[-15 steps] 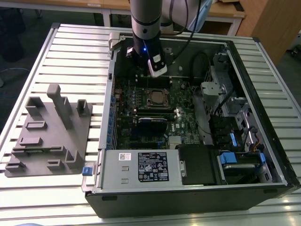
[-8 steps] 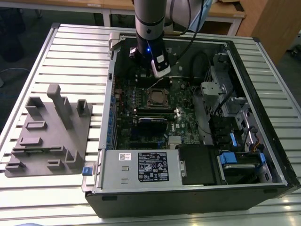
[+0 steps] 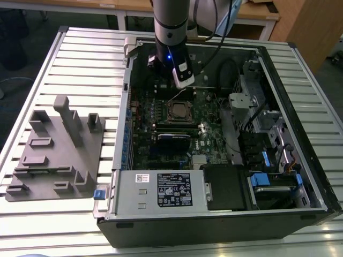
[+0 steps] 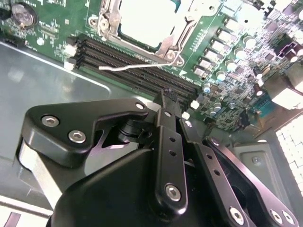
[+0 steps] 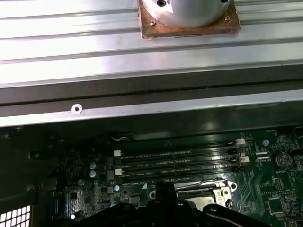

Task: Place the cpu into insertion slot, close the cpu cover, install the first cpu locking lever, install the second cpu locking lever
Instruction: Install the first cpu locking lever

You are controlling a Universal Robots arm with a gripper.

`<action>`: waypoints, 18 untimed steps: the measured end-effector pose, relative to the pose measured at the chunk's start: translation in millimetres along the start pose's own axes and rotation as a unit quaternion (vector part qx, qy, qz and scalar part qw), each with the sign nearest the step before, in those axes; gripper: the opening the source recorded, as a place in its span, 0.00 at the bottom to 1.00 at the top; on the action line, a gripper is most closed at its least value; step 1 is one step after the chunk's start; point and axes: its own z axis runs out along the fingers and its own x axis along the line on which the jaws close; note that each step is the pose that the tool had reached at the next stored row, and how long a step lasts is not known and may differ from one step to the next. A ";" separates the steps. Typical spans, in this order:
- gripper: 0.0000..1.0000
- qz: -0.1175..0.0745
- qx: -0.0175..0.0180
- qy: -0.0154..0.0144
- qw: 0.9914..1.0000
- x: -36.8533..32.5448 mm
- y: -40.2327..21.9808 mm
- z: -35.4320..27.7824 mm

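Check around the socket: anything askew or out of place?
One locking lever looks unlatched: in the second wrist view its thin silvery arm juts out across the black memory slots. Nothing else looks damaged or askew.

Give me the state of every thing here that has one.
Cpu: seated, metal top up.
Cover: seems down around the cpu.
Lever: unlatched, sticking out sideways.
Memory slots: empty.
Hand: shut, holding nothing, above the board.
Case: open, lying on its side.
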 end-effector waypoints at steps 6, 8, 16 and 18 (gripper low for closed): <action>0.11 0.000 0.006 -0.001 1.000 -0.7 2.8 3.5; 0.11 0.000 0.007 -0.001 1.000 -2.8 3.9 5.3; 0.11 0.000 0.009 -0.001 1.000 -10.0 7.3 10.5; 0.11 0.000 0.010 -0.001 1.000 -11.0 7.9 11.2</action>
